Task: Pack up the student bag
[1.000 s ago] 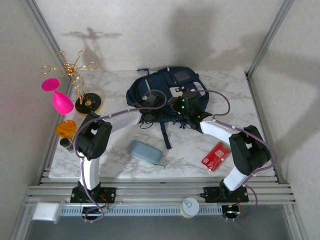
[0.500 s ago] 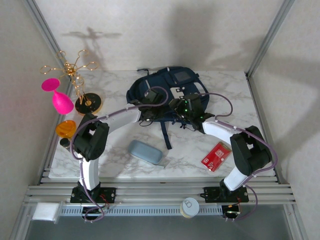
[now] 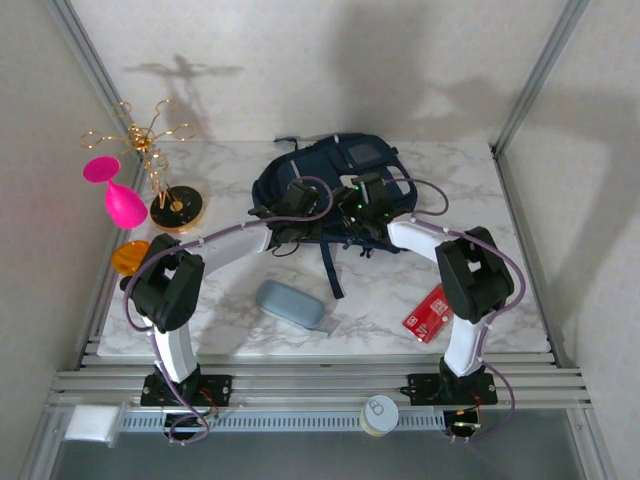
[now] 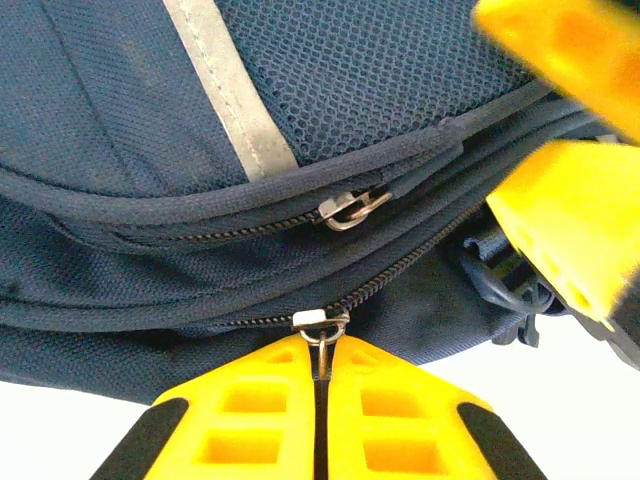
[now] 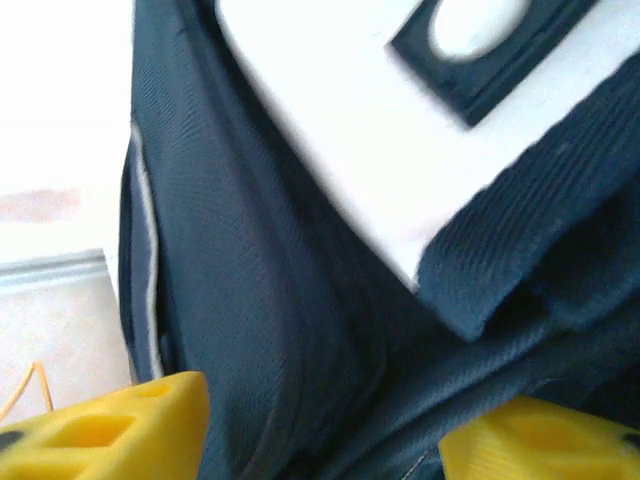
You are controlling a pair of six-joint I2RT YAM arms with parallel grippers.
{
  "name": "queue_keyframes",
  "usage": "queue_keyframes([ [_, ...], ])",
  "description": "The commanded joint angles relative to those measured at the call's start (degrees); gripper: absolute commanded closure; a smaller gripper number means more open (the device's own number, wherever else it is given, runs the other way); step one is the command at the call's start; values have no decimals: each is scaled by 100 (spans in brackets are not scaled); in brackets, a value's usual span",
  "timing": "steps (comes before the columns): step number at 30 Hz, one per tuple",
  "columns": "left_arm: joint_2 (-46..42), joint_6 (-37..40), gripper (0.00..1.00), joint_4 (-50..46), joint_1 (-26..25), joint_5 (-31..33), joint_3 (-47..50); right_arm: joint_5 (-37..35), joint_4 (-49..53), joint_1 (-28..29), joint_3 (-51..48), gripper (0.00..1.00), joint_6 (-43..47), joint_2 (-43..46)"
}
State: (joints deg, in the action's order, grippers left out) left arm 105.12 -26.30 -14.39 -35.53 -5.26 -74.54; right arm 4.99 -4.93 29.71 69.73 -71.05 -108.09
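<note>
Large navy-blue fabric backpack [image 3: 335, 172] lies far centre on the marble table [image 3: 520, 205].
Left claw [image 4: 318, 400] pinches its small metal zipper pull [image 4: 320, 326]; right claw [image 5: 325, 432] stands half open over the cloth. Soft, floppy bag: probably best held by pull or seam.

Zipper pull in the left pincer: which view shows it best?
Left wrist: the zipper pull sits close up, pinched in the shut left pincer. Top external gives the bag whole, with the pull too small to make out. Right wrist gives blurred bag fabric and a white patch.
</note>
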Motion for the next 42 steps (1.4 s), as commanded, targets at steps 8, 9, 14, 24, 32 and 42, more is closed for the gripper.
queue_keyframes([
  [8,-659,492,100,-317,26,446,295,-665,69,-222,-105,94,952,274],
  [9,-712,510,100,-345,36,480,328,-608,42,-294,-215,99,1117,422],
  [14,-999,776,100,-314,197,545,704,300,-11,-988,-725,100,2105,1111],
  [24,-987,776,100,381,45,-429,864,1240,183,-1547,-943,63,2165,1565],
  [32,-881,488,100,847,-33,-370,915,442,-235,-359,-1415,25,821,1719],
  [42,-808,380,100,1179,17,-498,967,-741,-421,368,-835,32,-49,1164],
])
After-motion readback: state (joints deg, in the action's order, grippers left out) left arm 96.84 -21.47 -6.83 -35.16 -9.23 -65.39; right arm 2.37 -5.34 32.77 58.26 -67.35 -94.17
